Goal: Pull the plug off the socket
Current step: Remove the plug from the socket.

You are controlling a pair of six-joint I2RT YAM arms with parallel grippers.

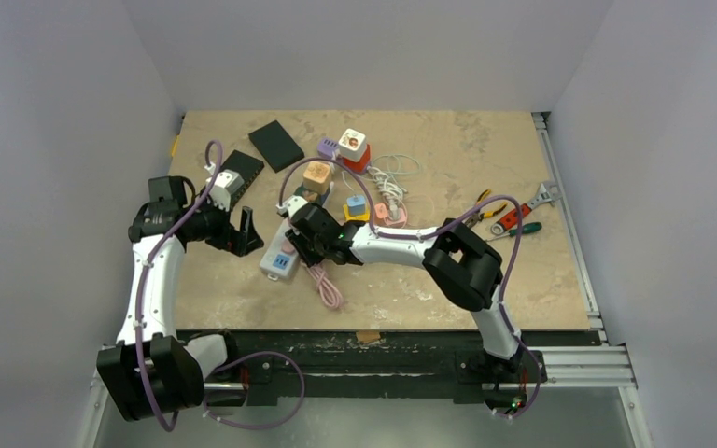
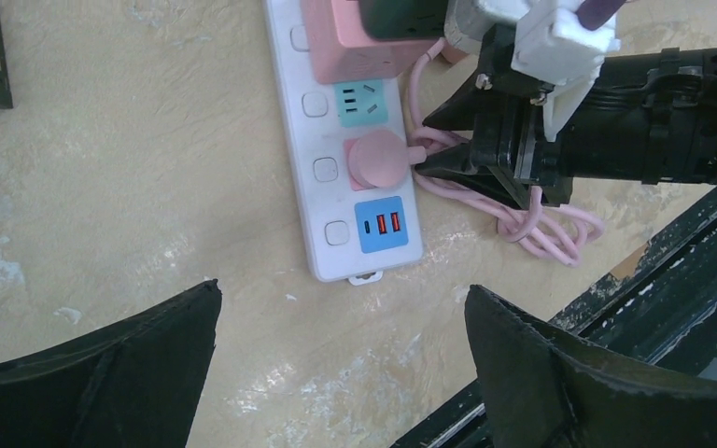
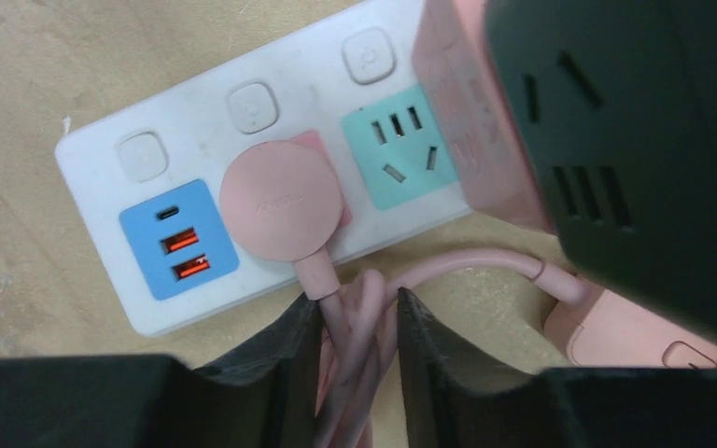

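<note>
A white power strip (image 1: 278, 263) lies on the table, also in the left wrist view (image 2: 323, 201) and the right wrist view (image 3: 196, 110). A round pink plug (image 3: 280, 201) sits in its socket beside the blue USB panel; it also shows in the left wrist view (image 2: 378, 161). My right gripper (image 3: 359, 303) is shut on the pink cable (image 3: 373, 294) just below the plug's neck; it also shows from above (image 1: 297, 245). My left gripper (image 2: 341, 299) is open and empty, hovering over bare table off the strip's USB end (image 1: 243, 231).
A pink-and-black cube adapter (image 3: 523, 112) is plugged in at the strip's other end. Coiled pink cable (image 2: 541, 224) lies by the table's front edge (image 1: 373, 331). Cube adapters (image 1: 317, 175), a black box (image 1: 275, 145), white cord (image 1: 392, 182) and hand tools (image 1: 513, 217) lie behind.
</note>
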